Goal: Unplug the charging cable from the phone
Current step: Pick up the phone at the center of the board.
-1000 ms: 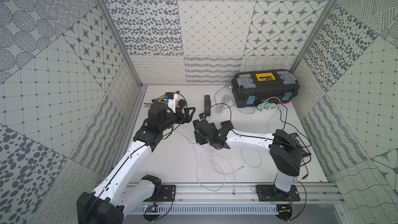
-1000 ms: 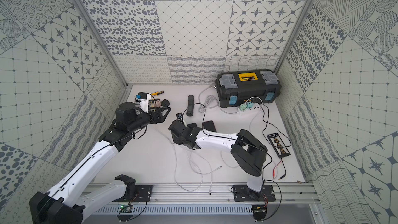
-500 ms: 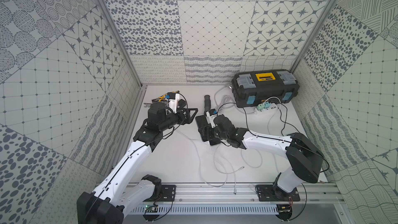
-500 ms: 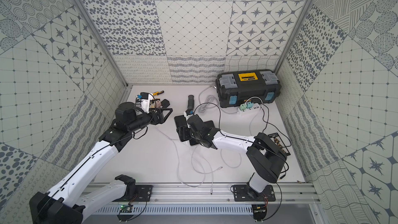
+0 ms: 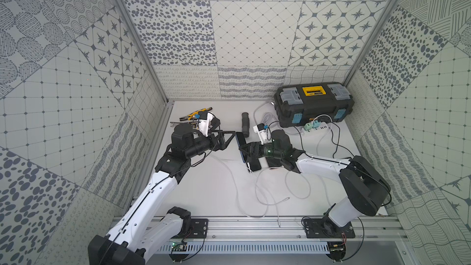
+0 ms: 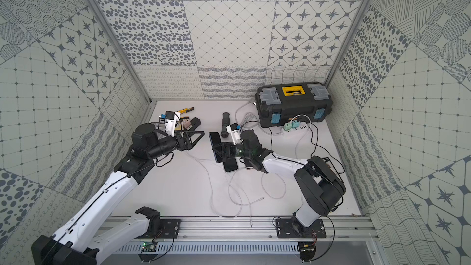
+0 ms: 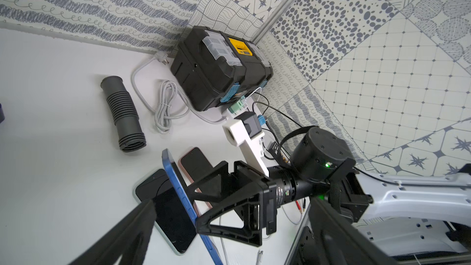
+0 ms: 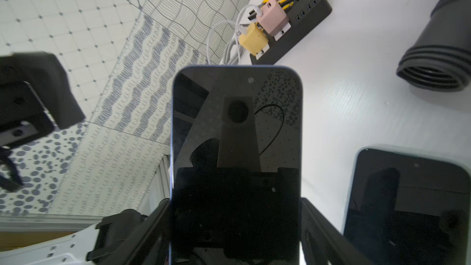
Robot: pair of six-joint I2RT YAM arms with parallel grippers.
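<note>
**Right gripper (image 8: 235,203) pinches the blue phone, plug not yet pulled**

We take the black toolbox (image 5: 314,108) as our mark. In front of it, toward the left arm, the right gripper clamps the blue phone (image 5: 240,146) across its width, near the middle of its length. The phone stands up on its long edge over the table (image 5: 198,195). A dark phone (image 7: 173,212) and a pink one (image 7: 195,161) lie flat just beside it.

Beyond the blue phone, farther from the toolbox, hangs the left gripper (image 5: 228,139), fingers spread wide and holding nothing. Smaller yet, the white charging cable (image 5: 235,187) trails in loops farther out from the toolbox. It seems to reach the blue phone's lower end (the plug itself is hidden from us).

We judge the grip to be the weak point. The jaws hold only the middle, so a sideways tug on the plug could twist the phone loose or strain its port. Several white leads cross here, so the left gripper might close on the wrong one.

Against a second ago, the right arm's elbow has swung out away from the left arm and its wrist has turned. The left gripper has edged nearer the blue phone.
</note>
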